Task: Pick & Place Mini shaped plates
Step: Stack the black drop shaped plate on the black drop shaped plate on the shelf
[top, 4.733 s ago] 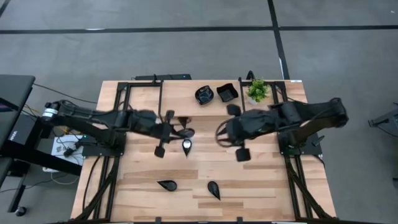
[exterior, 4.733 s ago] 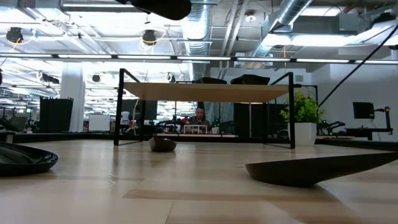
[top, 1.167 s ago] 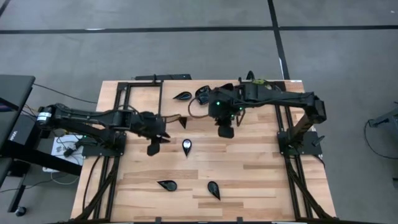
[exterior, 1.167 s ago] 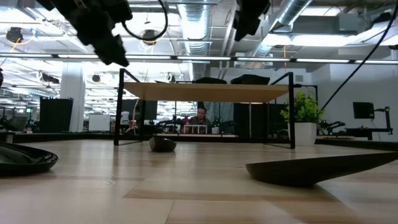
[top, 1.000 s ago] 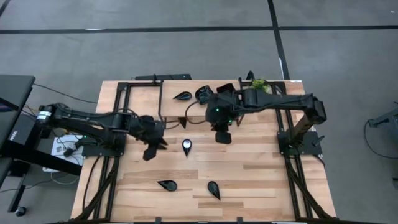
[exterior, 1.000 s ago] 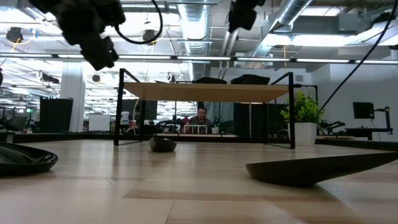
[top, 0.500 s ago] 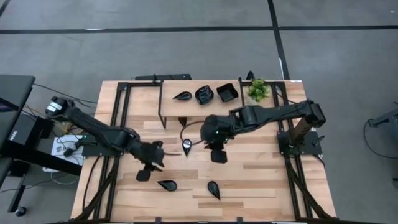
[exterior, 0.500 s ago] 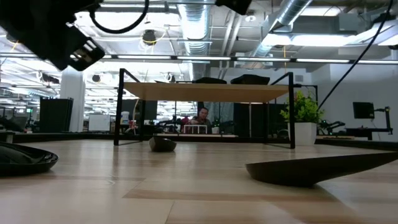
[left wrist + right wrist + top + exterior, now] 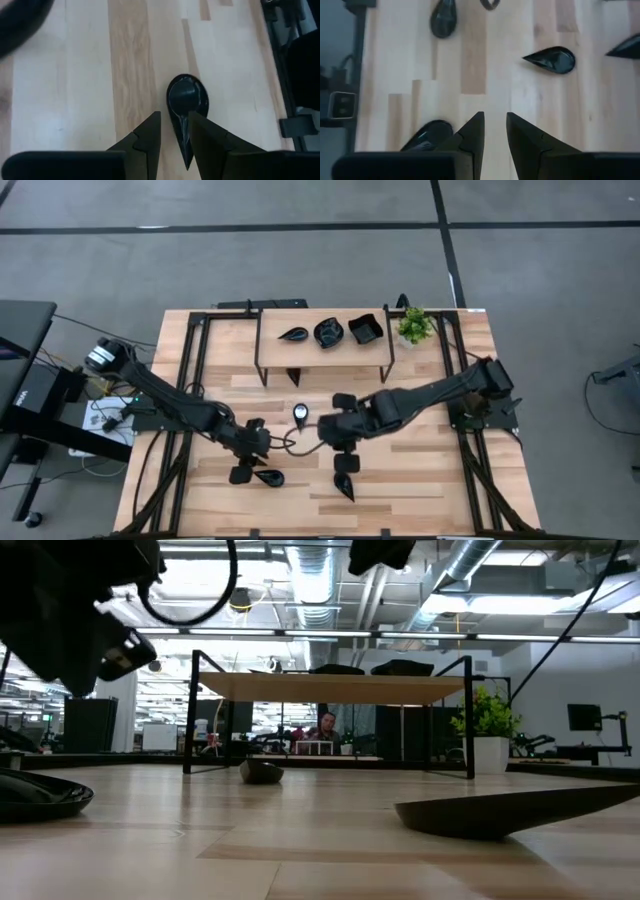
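The mini shaped plates are glossy black. Three sit on the shelf (image 9: 320,348). On the table, one teardrop plate lies at the near left (image 9: 268,477), one at the near middle (image 9: 343,485) and one at the centre (image 9: 300,415). My left gripper (image 9: 257,460) hovers open above the near-left plate (image 9: 185,100), whose pointed tail shows between the fingers. My right gripper (image 9: 330,438) hangs open over bare wood. The near-middle plate (image 9: 427,135) is partly behind one of its fingers, and the centre plate (image 9: 552,59) lies ahead. In the low view my left gripper shows at the upper left.
A small green potted plant (image 9: 413,325) stands at the shelf's right end. Another dark plate (image 9: 293,375) lies under the shelf. Black frame rails (image 9: 190,380) run along both table sides. Bare wood lies between the near plates and the near edge.
Both grippers have come away from the shelf toward the table's near edge and lower. My left gripper has moved over the near-left teardrop plate. My right gripper has passed the centre plate and now hangs beside the near-middle plate. A teardrop plate has been added at the shelf's left end.
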### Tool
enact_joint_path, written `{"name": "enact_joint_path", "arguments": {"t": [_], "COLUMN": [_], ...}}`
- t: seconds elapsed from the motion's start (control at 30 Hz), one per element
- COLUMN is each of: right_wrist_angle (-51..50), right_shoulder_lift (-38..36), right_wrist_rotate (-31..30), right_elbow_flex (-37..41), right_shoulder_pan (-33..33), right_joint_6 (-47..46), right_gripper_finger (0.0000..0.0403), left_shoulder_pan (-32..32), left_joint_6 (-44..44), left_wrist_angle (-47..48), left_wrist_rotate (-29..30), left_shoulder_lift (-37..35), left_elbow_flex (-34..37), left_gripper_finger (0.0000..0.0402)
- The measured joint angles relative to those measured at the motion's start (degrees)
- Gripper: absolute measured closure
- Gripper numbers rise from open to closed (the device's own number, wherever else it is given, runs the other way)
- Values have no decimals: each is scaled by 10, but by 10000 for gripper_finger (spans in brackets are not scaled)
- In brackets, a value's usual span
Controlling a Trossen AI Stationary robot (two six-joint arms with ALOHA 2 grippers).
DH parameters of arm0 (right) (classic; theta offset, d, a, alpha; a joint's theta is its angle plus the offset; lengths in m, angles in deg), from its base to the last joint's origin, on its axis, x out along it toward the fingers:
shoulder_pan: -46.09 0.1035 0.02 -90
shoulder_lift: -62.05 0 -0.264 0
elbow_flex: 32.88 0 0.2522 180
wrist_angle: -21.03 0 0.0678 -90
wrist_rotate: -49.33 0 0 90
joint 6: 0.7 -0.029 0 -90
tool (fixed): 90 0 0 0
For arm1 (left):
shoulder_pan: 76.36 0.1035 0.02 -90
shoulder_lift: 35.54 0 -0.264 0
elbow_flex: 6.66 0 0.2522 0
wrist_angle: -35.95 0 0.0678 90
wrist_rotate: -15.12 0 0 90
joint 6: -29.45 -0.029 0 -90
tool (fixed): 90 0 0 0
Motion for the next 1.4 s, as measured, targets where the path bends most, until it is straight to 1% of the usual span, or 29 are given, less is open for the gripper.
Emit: {"name": "enact_joint_path", "arguments": {"t": [0.13,0.23,0.37,0.47,0.53,0.6,0.67,0.77,0.87,0.97,1.07,1.17,1.23,1.4], "right_wrist_angle": [1,-5,-5,5,10,44,87,170,261,354,423,449,448,452], "right_shoulder_lift": [3,3,3,4,4,2,-6,-29,-80,-148,-211,-251,-265,-266], "right_wrist_rotate": [-45,-67,-71,-77,-105,-146,-173,-178,-182,-201,-201,-201,-201,-202], "right_elbow_flex": [0,0,0,0,0,17,61,160,289,412,498,545,558,560], "right_shoulder_pan": [20,25,24,27,33,43,57,75,93,112,127,134,136,133], "right_joint_6": [-1,-1,1,13,19,21,27,30,-20,-87,-146,-206,-230,-235], "right_gripper_finger": [326,326,326,326,326,326,326,326,326,326,326,326,326,326], "left_shoulder_pan": [-1,-1,-1,-2,-8,-15,-22,-28,-28,-30,-38,-43,-43,-40], "left_joint_6": [27,36,27,26,33,39,43,47,47,47,47,47,47,37], "left_wrist_angle": [-13,-23,-32,-62,-80,-84,-84,-87,-88,-89,-89,-89,-89,-88], "left_wrist_rotate": [-9,-9,-9,-9,-8,-5,1,4,4,4,2,2,3,20], "left_shoulder_lift": [25,36,50,56,56,56,56,56,56,56,55,55,55,55], "left_elbow_flex": [0,0,1,15,18,19,19,19,19,19,19,19,19,19], "left_gripper_finger": [302,302,302,302,302,302,302,302,302,302,302,302,302,302]}}
